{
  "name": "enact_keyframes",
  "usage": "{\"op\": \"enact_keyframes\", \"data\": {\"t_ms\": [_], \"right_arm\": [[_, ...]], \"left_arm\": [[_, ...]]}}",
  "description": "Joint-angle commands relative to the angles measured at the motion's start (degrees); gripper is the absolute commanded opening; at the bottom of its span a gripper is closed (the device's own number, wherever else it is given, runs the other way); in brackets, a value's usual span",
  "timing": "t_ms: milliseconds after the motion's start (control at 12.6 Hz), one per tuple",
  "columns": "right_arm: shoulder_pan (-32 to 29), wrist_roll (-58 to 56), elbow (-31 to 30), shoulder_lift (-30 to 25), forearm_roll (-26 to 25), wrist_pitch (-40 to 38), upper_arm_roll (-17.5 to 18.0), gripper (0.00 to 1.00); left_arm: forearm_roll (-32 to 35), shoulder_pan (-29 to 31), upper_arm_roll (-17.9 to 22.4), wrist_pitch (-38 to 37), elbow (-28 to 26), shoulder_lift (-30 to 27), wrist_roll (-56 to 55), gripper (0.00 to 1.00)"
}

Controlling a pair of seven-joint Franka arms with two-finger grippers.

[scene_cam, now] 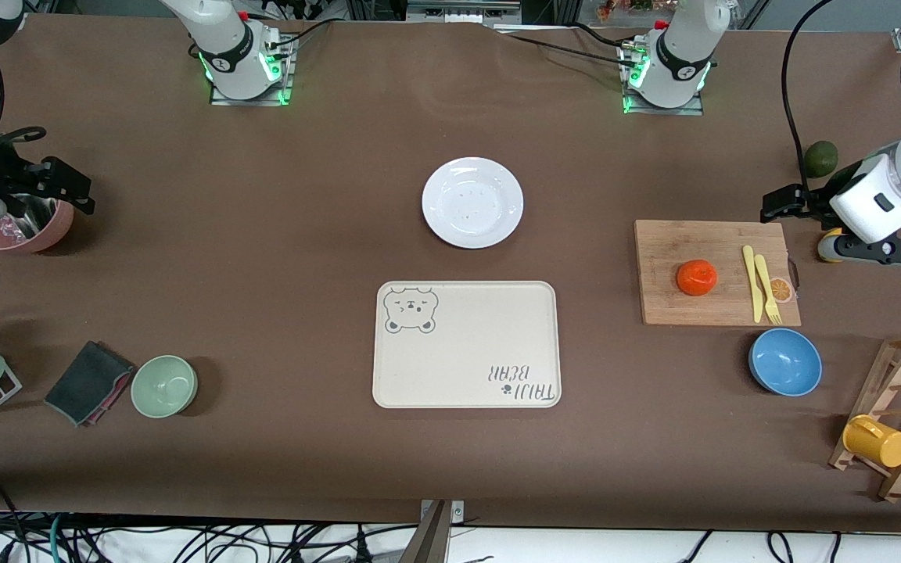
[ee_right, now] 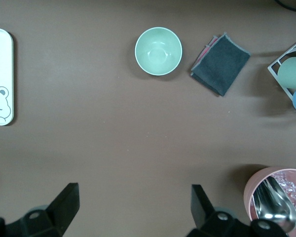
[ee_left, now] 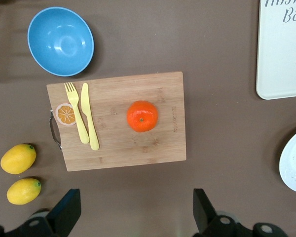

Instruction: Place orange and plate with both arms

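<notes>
Orange (scene_cam: 696, 277) on the board (scene_cam: 669, 305), toward the left arm's end; plate (scene_cam: 472, 202) farther from the camera than the tray (scene_cam: 466, 367).

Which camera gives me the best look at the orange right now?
The left wrist view: the orange sits large and unobstructed on the cutting board. The front view shows it smaller on the same board. The right wrist view does not show it.

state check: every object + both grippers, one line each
orange: whole, on cutting board
plate: upright, empty
tray: empty
blue bowl: upright, empty
green bowl: upright, empty
left gripper: open, empty, over bare table
right gripper: open, empty, over bare table
</notes>
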Motion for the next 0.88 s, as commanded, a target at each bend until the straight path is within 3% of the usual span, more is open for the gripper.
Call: {"op": "enact_keyframes", "data": {"t_ms": [0, 796], "right_arm": [[0.0, -0.71, -0.1, -0.71, 0.05, -0.5, 0.03, 1.0], [0.18, 0.17, -0.1, -0.36, 0.23, -2.52, 0.91, 1.0]], "left_arm": [[1.16, 0.04, 0.05, -1.07, 0.88, -0.18, 0.14, 1.0], [1.16, 0.04, 0.05, -1.07, 0.89, -0.18, 0.23, 1.0]]}}
